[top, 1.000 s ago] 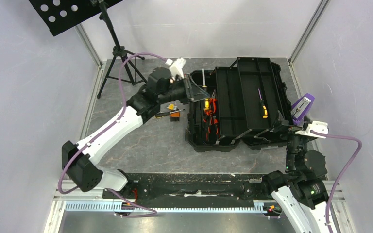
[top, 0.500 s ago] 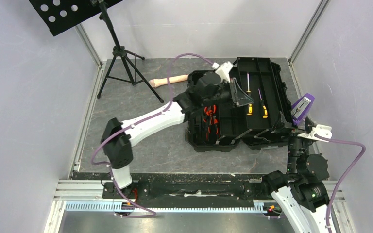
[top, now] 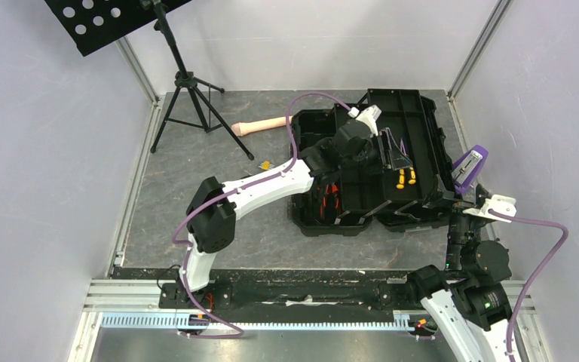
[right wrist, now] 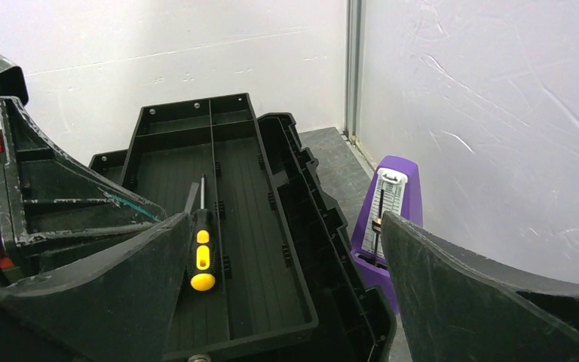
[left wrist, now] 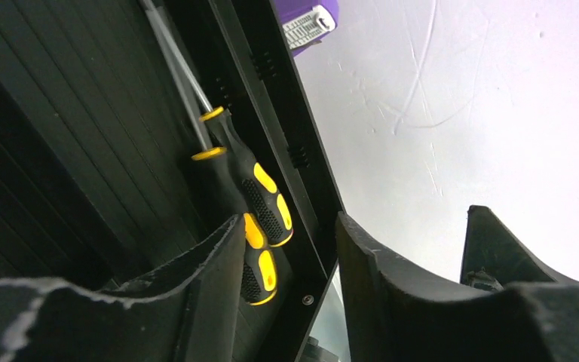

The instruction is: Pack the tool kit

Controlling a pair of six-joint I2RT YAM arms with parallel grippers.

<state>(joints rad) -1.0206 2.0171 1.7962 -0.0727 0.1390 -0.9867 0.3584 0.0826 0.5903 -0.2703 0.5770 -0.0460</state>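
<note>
The black toolbox (top: 431, 124) lies open at the right of the table. Two yellow-and-black screwdrivers (top: 406, 179) rest side by side in its right-hand tray. In the left wrist view these screwdrivers (left wrist: 265, 197) lie just past my left gripper (left wrist: 288, 222), which is open with nothing between its fingers. From above, the left gripper (top: 396, 156) hovers over that tray. Orange pliers (top: 330, 193) lie in the toolbox's left half, partly under the left arm. My right gripper (right wrist: 285, 219) stands wide open at the toolbox's near right corner, where one screwdriver (right wrist: 202, 255) shows.
A purple metronome-like object (top: 469, 167) stands right of the toolbox, close to the right gripper (top: 443, 197). A beige cylindrical handle (top: 260, 125) lies left of the box. A small yellow item (top: 265, 164) sits by the left arm. A black tripod (top: 188, 83) stands at the back left.
The left arm swung right from the toolbox's left side across to the right tray with a screwdriver. Its jaws opened, and the screwdriver now lies beside the first. The right arm barely moved.
</note>
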